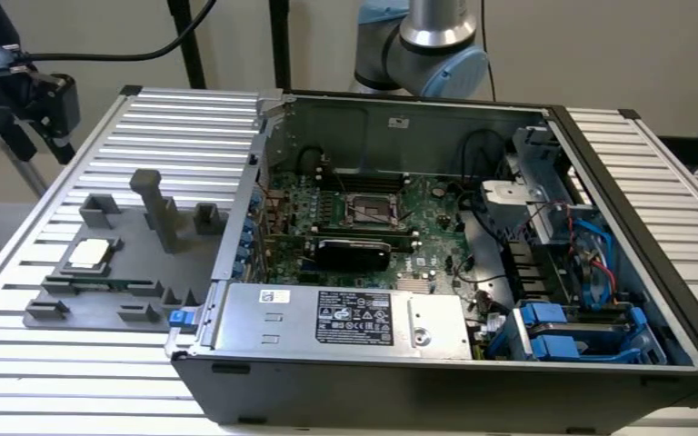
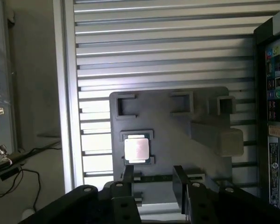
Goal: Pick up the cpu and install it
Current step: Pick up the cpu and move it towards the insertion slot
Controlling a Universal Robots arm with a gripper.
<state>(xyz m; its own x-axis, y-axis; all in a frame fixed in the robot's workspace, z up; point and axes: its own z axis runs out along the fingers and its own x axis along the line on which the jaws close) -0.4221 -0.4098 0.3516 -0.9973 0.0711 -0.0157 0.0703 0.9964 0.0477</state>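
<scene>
**Hovering open above the fixture, cpu off-centre to the fingers**

Looking down from the wrist, the gripper (image 2: 153, 171) hung over the grey fixture (image 2: 177, 126) with its two fingers (image 2: 128, 179) apart and nothing between them. The cpu (image 2: 136, 149) lay flat in its shallow nest (image 2: 149, 135) on that fixture, untouched. Taking twelve o'clock as straight out past the fingertips, the cpu sat at about eleven, ahead of one finger rather than on the midline between the two. It was near square, so no long axis mattered; its edges ran square to the line joining the fingers. I judged the fingers to be well clear above it, though the height was hard to tell.

In the exterior view the cpu (image 1: 92, 254) lay toward nine o'clock, the exterior view's left, on the fixture (image 1: 131, 268) upon the slatted table (image 1: 192, 113). A tall post (image 1: 150, 204) rose near the cpu at about one o'clock from it, between it and the open case (image 1: 446, 391) at three o'clock. Inside, the socket (image 1: 371, 212) looked empty, at twelve o'clock from the power supply (image 1: 337, 318). The post and the case wall looked like the obstacles.
</scene>
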